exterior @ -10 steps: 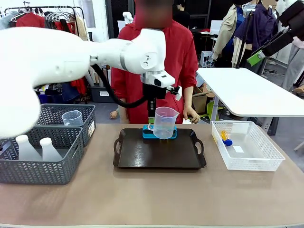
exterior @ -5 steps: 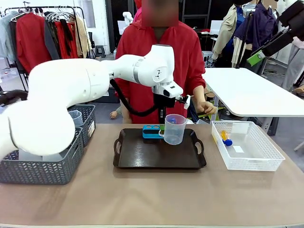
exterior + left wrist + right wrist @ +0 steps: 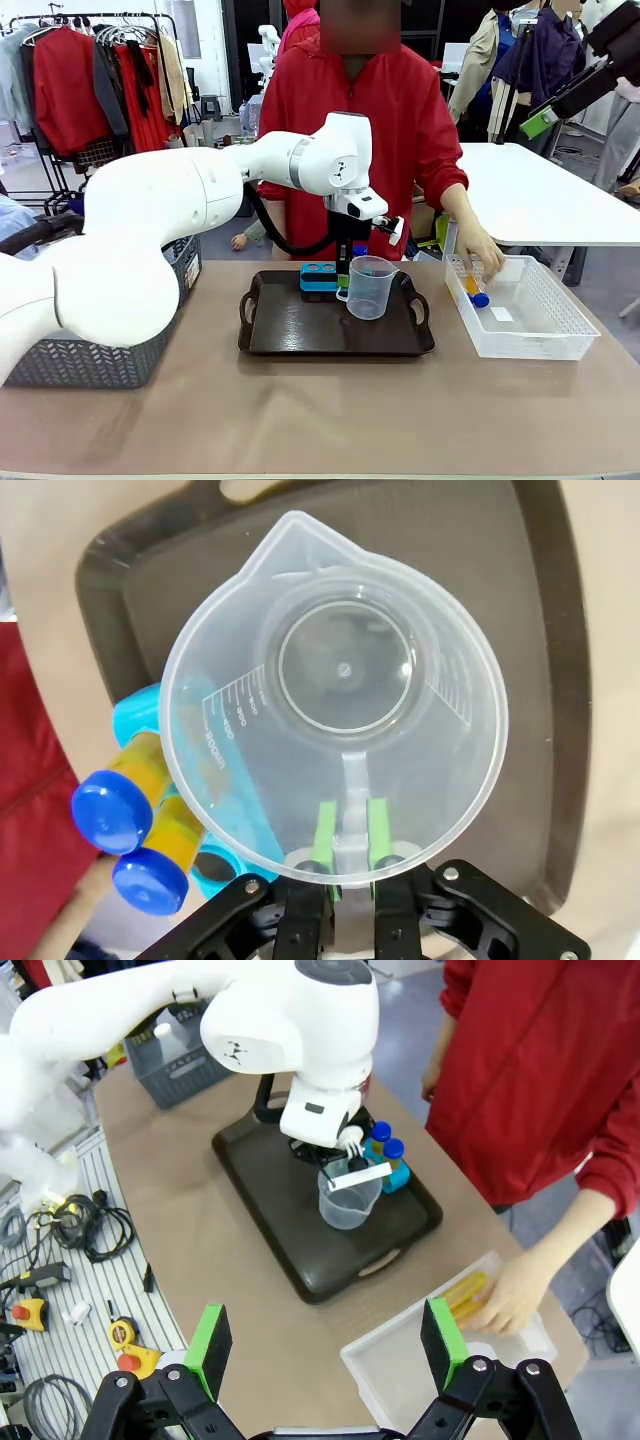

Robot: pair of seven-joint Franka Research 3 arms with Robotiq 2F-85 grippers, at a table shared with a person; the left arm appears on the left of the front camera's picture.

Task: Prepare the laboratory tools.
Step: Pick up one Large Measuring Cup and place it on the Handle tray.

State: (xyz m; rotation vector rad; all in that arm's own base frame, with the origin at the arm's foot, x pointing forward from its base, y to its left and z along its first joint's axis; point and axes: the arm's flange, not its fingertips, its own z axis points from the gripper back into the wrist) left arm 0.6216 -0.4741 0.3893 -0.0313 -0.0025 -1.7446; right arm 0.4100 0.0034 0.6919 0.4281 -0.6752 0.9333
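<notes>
My left gripper (image 3: 344, 280) is shut on the handle of the clear measuring beaker (image 3: 371, 288), which stands upright, low on the dark tray (image 3: 300, 328). In the left wrist view the green pads (image 3: 327, 832) pinch the handle of the beaker (image 3: 340, 680). Beside it, two orange test tubes with blue caps (image 3: 108, 812) stand in the small blue rack (image 3: 135, 715). My right gripper (image 3: 325, 1345) hangs open high above the table, looking down on the beaker (image 3: 350, 1200) and the rack (image 3: 388, 1165). A person's hand (image 3: 480, 262) reaches to a test tube (image 3: 474, 290) in the white basket (image 3: 540, 345).
A grey mesh basket (image 3: 90, 365) sits at the table's left, partly behind my left arm. The person in red stands at the far side behind the tray. The brown tabletop in front of the tray is bare. A second white table stands at back right.
My left arm has carried the beaker right and down to the tray, beside the rack. The person's hand has moved into the white basket.
</notes>
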